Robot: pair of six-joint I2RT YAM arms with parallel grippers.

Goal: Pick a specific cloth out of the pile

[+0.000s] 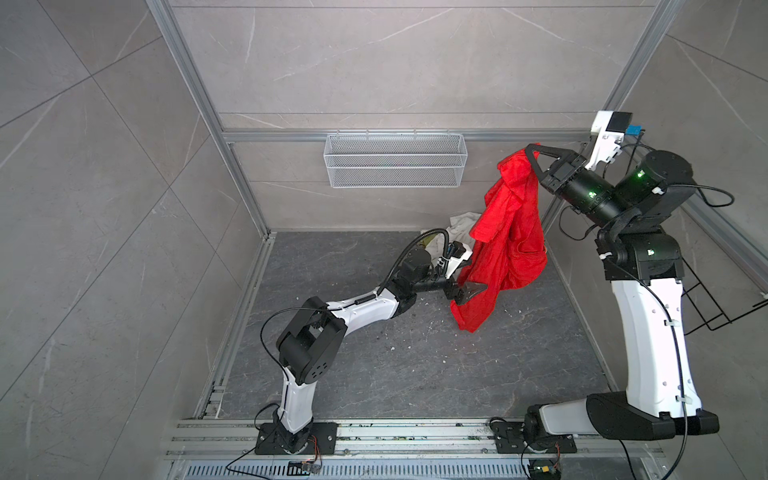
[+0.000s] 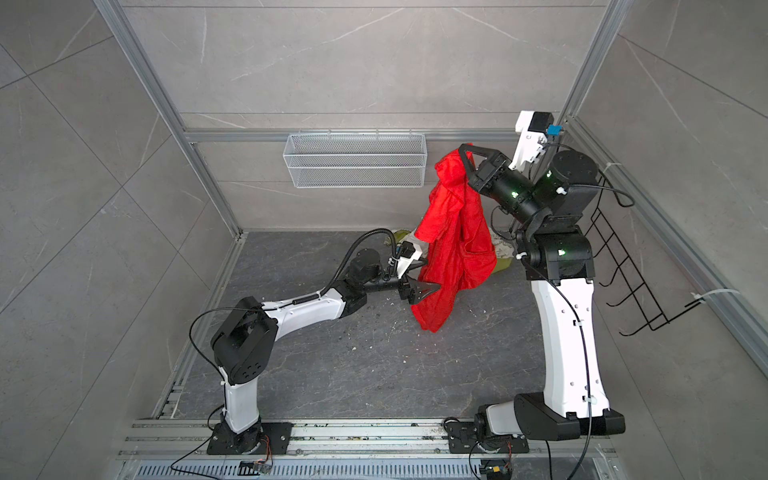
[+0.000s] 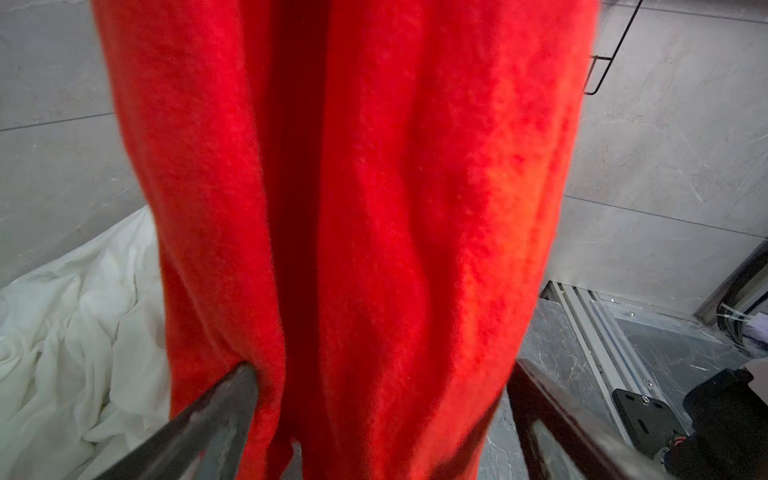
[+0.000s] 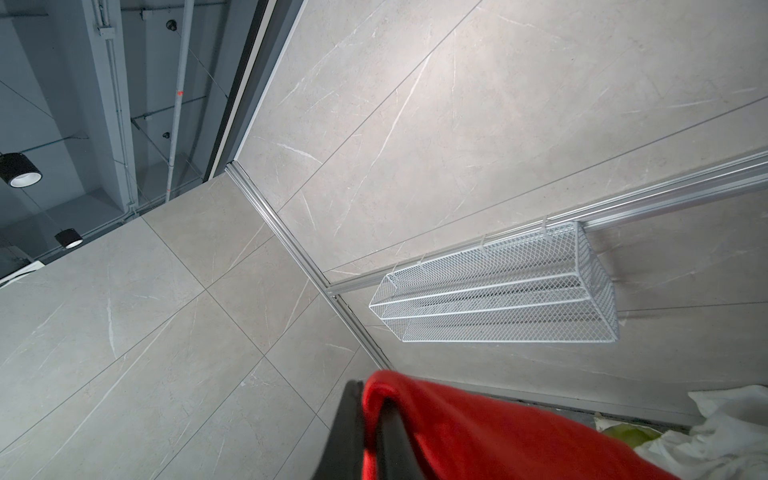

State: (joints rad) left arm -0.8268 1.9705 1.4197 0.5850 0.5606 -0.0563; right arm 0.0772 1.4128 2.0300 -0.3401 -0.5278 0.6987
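Raised far right, the right gripper [image 1: 534,154] is clenching the bright red wrinkly fabric cloth [image 1: 509,249], dangling near the white-and-olive heaped pile [image 1: 460,225]. The left gripper [image 3: 384,370] is gaping around its lower folds; tugging could be pulling it free.

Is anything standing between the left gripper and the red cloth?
Nothing visible does. The open left gripper has its fingers on either side of the lower part of the red cloth, which hangs from the shut right gripper. The pile lies beyond the cloth, not between them.
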